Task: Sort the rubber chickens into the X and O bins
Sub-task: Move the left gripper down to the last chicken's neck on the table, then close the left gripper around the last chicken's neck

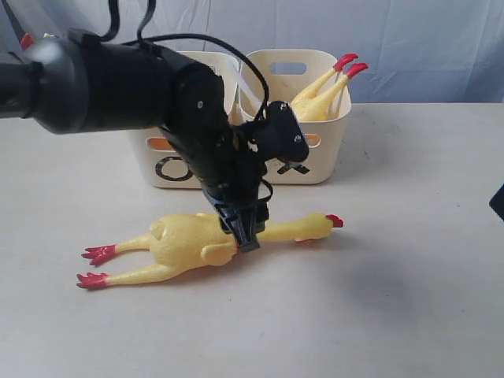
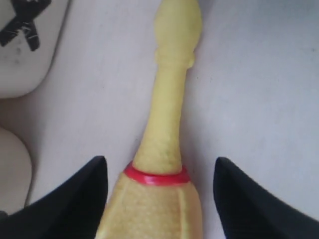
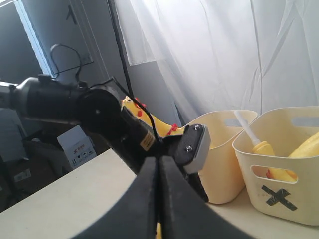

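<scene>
Beige table (image 1: 409, 299); at centre, the left gripper (image 1: 246, 235), jaws spread, straddles the chicken (image 1: 189, 244) at its neck for grasping. Idle right gripper (image 3: 158, 162): jaws pressed together, empty.

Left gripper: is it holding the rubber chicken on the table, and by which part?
Nothing is held. The left gripper is open, its fingers astride the rubber chicken at the red neck ring, not closed on it.

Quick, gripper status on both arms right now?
Left gripper: open, straddling the rubber chicken near its red neck ring, not clamped.
Right gripper: shut, with nothing visibly held.
</scene>
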